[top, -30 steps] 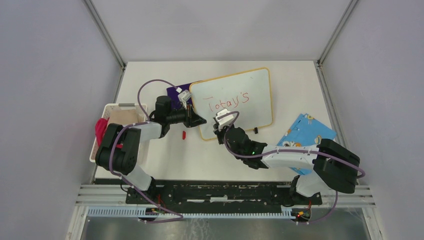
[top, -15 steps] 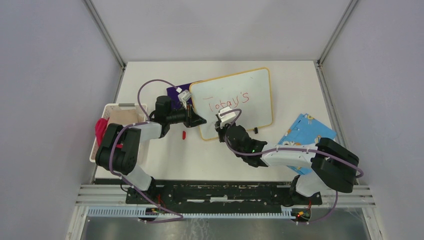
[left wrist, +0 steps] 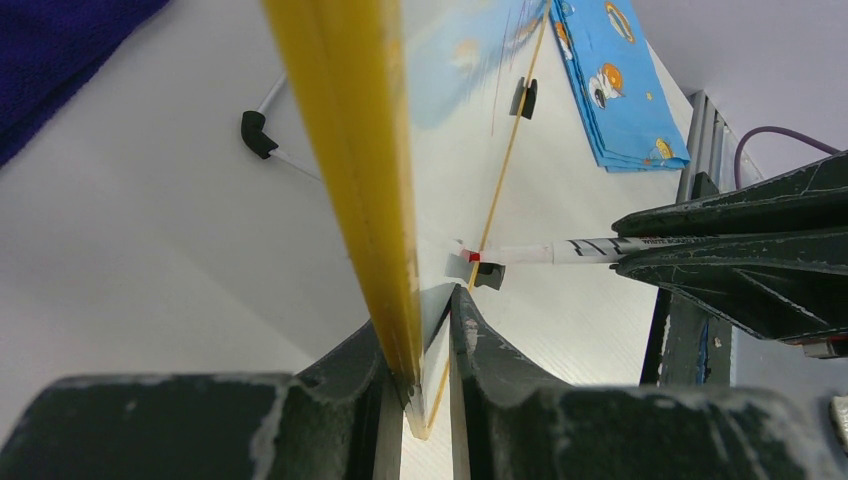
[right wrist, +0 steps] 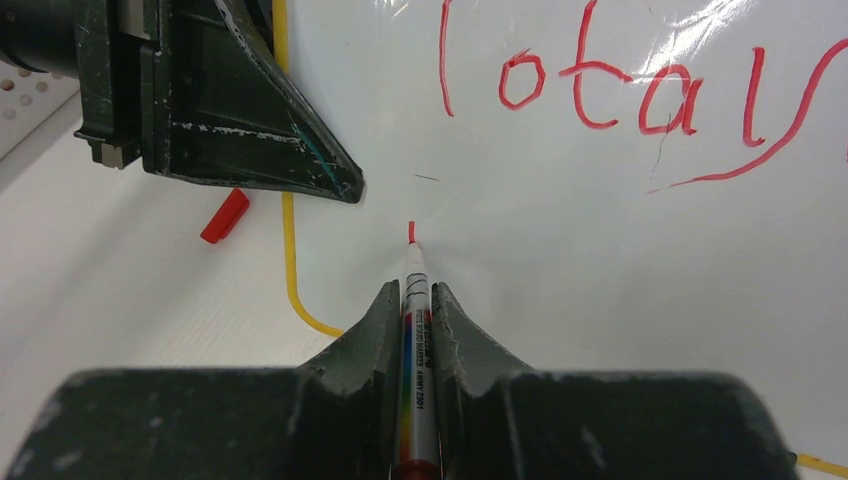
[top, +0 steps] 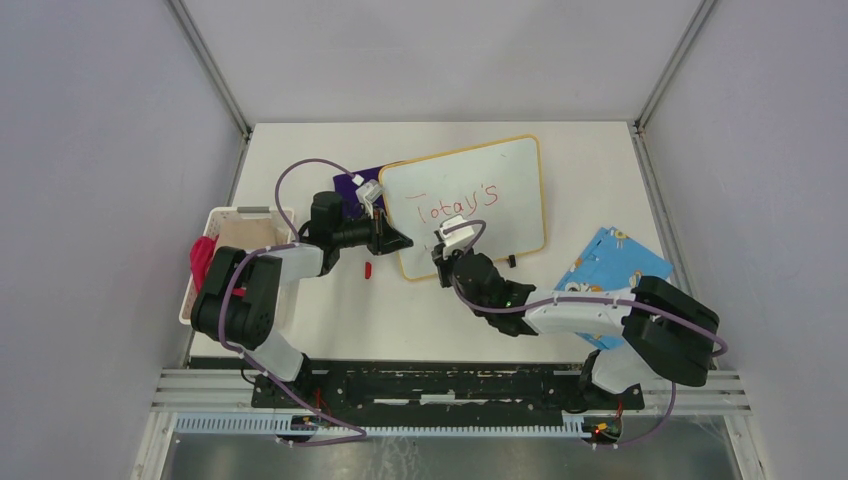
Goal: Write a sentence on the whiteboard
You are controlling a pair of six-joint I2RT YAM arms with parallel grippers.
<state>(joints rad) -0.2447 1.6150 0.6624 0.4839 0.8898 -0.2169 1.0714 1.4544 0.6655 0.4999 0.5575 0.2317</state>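
Toward the middle of the bench [top: 400, 325], found the whiteboard [top: 510, 180] propped up at a slant, with a dark purple cloth [top: 350, 185] at its far left corner. Saw the left tool [left wrist: 425, 320] clenched on the yellow frame at the board's left edge, a finger on either side. Saw the right tool [right wrist: 410, 300] clenched on a red marker [right wrist: 416, 340], tip down and touching the white face near the lower left corner, just beside the left tool.

Read the first line of the sentence [right wrist: 640, 90], "Totay's", in red across the upper part of the board, no different from a second ago. Noted a slight shift in the right tool over that second: a little up and to the right in the overhead view, then less for the last half of it. Noted no shift in the left tool or the board.

Found a short red stroke [right wrist: 411, 232] just ahead of the marker tip, below the first letter and apart from the line above. Judged from this a second line barely opened, with nearly all of its words unwritten. Judged the left grip necessary as an anchor against sliding under the pen's pressure.

Spotted a small red cap [right wrist: 224, 216] on the bench just left of the frame, and a blue patterned cloth [top: 605, 265] well apart to the right.
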